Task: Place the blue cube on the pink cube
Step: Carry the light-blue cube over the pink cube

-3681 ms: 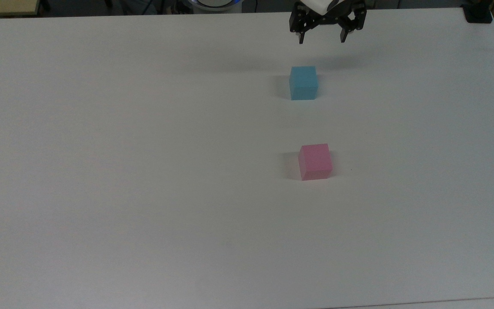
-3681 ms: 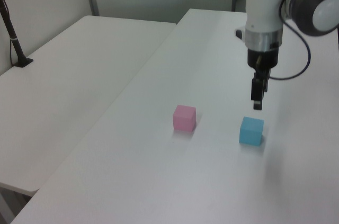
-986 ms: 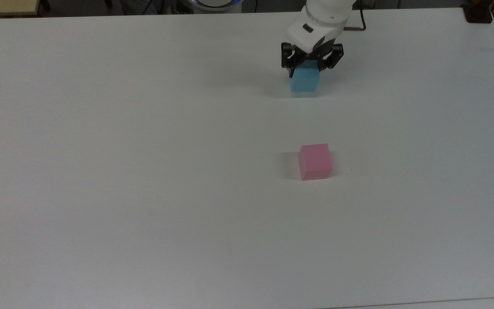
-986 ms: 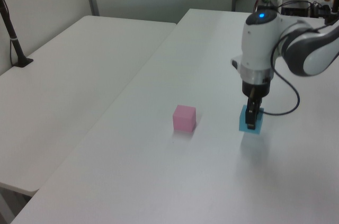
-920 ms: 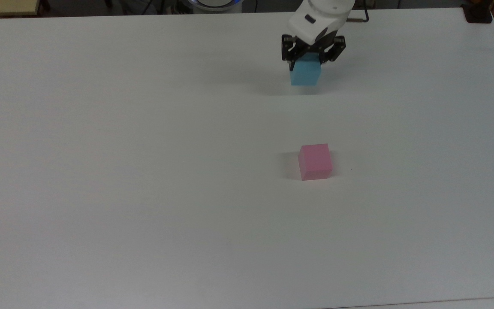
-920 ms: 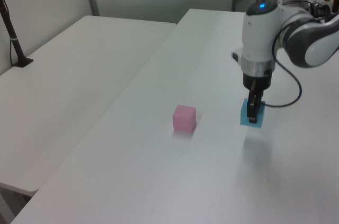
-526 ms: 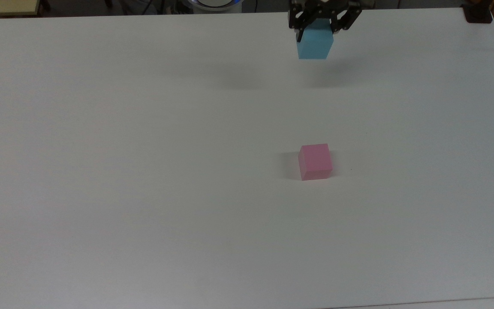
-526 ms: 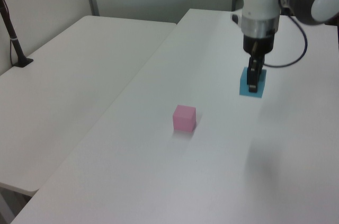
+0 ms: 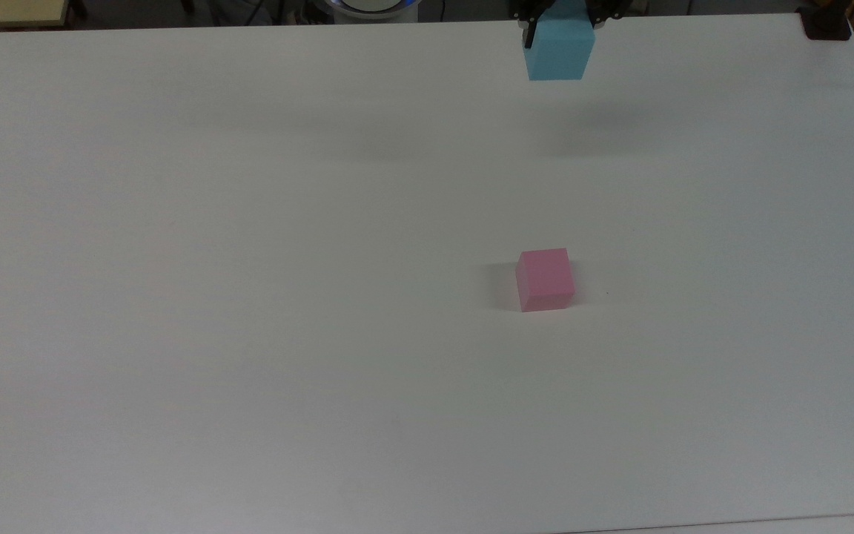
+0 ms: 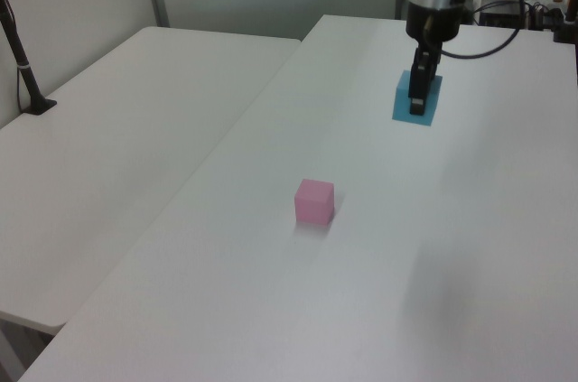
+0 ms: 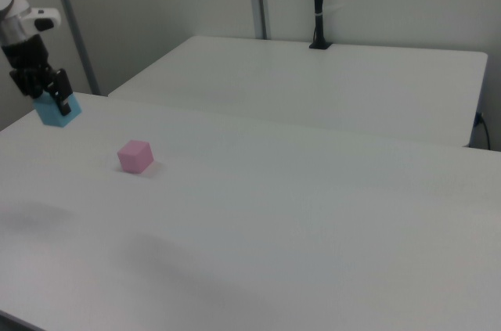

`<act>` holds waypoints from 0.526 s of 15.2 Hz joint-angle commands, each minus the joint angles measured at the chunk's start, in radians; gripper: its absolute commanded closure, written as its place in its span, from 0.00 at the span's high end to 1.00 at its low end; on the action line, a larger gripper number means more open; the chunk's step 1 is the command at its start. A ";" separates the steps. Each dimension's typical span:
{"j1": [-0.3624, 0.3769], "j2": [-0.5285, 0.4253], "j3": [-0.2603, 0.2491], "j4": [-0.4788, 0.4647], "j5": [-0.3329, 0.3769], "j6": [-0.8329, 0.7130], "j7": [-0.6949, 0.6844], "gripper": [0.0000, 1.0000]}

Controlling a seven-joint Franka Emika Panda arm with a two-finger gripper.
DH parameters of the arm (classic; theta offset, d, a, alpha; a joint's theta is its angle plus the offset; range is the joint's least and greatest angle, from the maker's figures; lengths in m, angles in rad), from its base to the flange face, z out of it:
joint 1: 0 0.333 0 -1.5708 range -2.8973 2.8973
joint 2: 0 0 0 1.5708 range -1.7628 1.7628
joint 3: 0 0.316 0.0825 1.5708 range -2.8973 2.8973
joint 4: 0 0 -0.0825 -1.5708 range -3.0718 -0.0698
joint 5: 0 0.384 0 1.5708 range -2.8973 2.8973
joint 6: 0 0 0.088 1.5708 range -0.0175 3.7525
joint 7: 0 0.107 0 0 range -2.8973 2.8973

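While the gripper (image 10: 419,100) hangs well above the white table (image 9: 249,297), its two black fingers (image 10: 421,84) are clamped on opposite faces of the blue cube (image 9: 559,50), which is lifted clear of the surface near the far edge in the top view, casting a faint shadow on the tabletop below. Resting flat and alone on the table, the pink cube (image 9: 544,279) sits well apart from the held cube, nearer the camera in the top view and toward the left view's left (image 10: 314,200). Seen in the right view, the blue cube (image 11: 59,111) hangs tilted at the right view's left, above and to the left of the pink cube (image 11: 135,156).
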 commanded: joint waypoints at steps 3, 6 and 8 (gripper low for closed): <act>-0.055 0.214 -0.012 0.280 0.050 -0.031 -0.035 0.32; -0.058 0.311 -0.012 0.373 0.054 -0.029 -0.034 0.32; -0.058 0.372 -0.012 0.418 0.053 -0.023 -0.034 0.32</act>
